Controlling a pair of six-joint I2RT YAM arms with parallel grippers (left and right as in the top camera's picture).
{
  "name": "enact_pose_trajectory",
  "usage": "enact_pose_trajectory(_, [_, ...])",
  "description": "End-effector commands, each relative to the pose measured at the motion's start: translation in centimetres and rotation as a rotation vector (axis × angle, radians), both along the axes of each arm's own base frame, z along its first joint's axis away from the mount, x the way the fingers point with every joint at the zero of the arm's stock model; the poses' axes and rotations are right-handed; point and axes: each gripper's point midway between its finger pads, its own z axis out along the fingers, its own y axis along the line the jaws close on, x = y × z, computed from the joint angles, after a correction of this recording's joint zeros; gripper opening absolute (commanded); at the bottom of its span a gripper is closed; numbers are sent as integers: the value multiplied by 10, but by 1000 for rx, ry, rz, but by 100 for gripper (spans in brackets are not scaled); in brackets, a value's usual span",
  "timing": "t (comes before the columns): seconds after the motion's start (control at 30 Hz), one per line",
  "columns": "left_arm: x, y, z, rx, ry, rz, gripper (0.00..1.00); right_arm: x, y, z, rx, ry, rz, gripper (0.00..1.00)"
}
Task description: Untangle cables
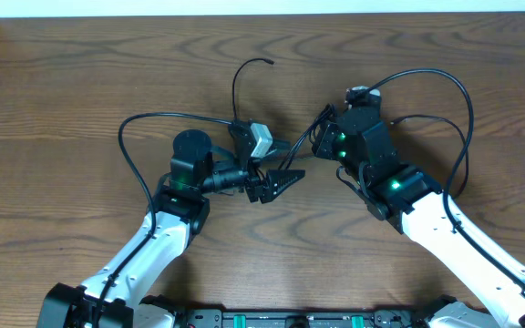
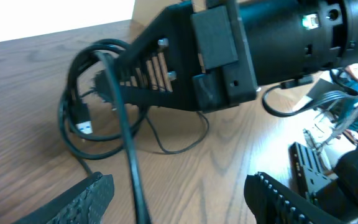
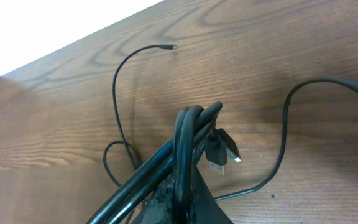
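The black cable bundle (image 3: 180, 146) is found near the middle of the table (image 1: 62, 73). It appears lifted as a doubled loop and is pinched at its lower part by the right gripper (image 3: 184, 198), whose jaws are clenched on it. A USB plug (image 3: 224, 149) hangs just beside the loop. A thin cable (image 3: 115, 93) is trailed from the bundle across the wood toward the far edge, its small end lying free. One black strand (image 2: 132, 168) is led out of the bundle and passes between the fingers of the left gripper (image 2: 179, 190). That gripper is released: the fingers are spread wide and the strand is not seen to be touched by either.

The step in hand is judged to be a re-grip, with the bundle anchored on one side and no cord yet separated. For the next move, a single strand or the plug would need to be taken by the left jaws close to the loop. It would then be drawn away from the anchor, so that the loop is slipped rather than tightened.

Bare wood is shown to the left and to the far right. The two grippers are set close together, so little clearance is left between them. The arm wires (image 1: 122, 137) arch beside both wrists and could be snagged. The thin cable's tip lies not far from the far edge.
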Motion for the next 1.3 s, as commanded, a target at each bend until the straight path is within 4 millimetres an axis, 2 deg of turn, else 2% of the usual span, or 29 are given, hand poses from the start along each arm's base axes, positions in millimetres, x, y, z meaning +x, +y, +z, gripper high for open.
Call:
enact_pose_trajectory(0.0, [-2, -2, 5, -7, -9, -16, 72, -1, 5, 0, -23, -5, 51, 1])
enact_pose_trajectory(0.2, [1, -2, 4, -3, -11, 2, 72, -9, 21, -1, -36, -11, 130, 1])
enact_pose_trajectory(0.23, [1, -2, 4, -3, -11, 1, 59, -12, 24, 0, -38, -13, 141, 1])
enact_pose_trajectory(0.3, [1, -2, 4, -3, -11, 1, 45, -13, 27, 0, -37, -14, 148, 1])
enact_pose_trajectory(0.43, [2, -1, 4, -2, -12, 4, 41, -17, 33, 0, -36, -16, 164, 1])
enact_pose_trajectory(0.5, [5, -1, 3, 3, -13, 21, 33, -17, 33, 0, -36, -16, 164, 1])
enact_pose_trajectory(0.93, [7, 0, 3, 6, -13, 34, 33, -18, 37, 2, -21, -20, 183, 1])
enact_pose_trajectory(1.0, [7, 0, 3, 6, -14, 35, 25, -18, 37, 2, -21, -20, 183, 1])
enact_pose_trajectory(1.07, [7, 0, 3, 6, -14, 34, 8, -18, 37, 2, -23, -18, 183, 1])
enact_pose_trajectory(1.27, [7, 0, 3, 7, -17, 35, 8, -18, 37, 2, -23, -17, 183, 1])
